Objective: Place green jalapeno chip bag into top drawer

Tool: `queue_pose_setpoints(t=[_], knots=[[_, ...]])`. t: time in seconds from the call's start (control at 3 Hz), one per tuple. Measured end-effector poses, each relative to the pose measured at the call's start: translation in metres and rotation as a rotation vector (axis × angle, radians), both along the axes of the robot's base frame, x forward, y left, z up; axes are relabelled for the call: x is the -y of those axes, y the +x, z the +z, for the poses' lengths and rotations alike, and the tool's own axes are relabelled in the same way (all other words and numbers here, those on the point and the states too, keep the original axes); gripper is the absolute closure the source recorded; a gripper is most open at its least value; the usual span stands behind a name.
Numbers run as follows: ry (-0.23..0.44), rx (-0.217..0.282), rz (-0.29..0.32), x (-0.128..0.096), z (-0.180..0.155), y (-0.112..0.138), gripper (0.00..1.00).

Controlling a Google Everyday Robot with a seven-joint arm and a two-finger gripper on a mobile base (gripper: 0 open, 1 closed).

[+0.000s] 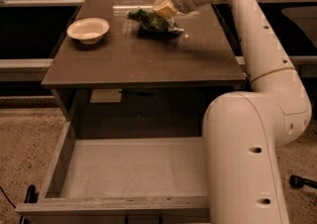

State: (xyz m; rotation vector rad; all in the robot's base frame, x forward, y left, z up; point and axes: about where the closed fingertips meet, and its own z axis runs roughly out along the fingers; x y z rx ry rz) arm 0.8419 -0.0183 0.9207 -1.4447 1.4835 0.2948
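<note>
Near the bowl, the green jalapeno chip bag is touched by the gripper, whose hold cannot be told.

dim warm light; hand over the glare-streaked tabletop.

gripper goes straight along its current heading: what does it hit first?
The gripper sits over the table's far side, pointing down and left. First in that line is the green jalapeno chip bag, right at its tip, then the table under it. They already touch.
</note>
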Motion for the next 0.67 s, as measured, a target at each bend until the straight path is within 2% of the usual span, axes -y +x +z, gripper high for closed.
queue_pose_setpoints(t=[0.33, 0.67], knots=[[0.041, 0.050, 0.045, -0.001, 0.031, -0.030, 1.00], [0.029, 0.125, -0.006, 0.012, 0.082, -0.065, 1.00]])
